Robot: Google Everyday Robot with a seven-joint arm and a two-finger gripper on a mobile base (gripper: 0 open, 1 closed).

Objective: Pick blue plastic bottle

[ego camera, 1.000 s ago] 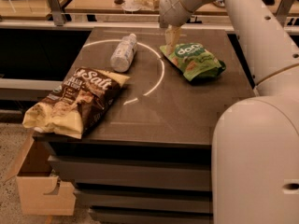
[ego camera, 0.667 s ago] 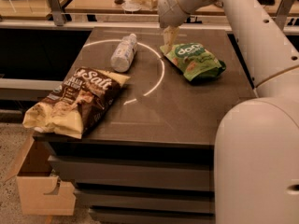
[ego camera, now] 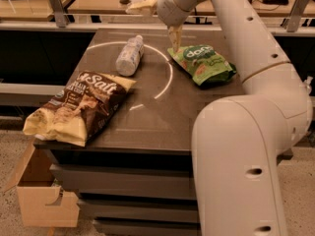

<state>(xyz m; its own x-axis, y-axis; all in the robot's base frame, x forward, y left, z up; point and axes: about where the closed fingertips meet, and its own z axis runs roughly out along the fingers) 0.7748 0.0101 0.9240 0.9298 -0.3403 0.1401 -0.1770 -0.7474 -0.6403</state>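
The blue plastic bottle is small, clear and ribbed, with a pale label and a white cap. It lies on its side at the far left-middle of the dark table, cap pointing away. My gripper points down at the far end of the table, just above the far-left corner of a green chip bag. It is to the right of the bottle and apart from it. Nothing shows in the gripper.
A brown chip bag lies at the table's front left, overhanging the edge. A white ring is marked on the tabletop. My arm's large segment fills the front right. A cardboard box sits on the floor at the left.
The arm's near segment has swung a little to the left. The gripper has stayed over the green bag's corner. The bottle and bags have not moved.
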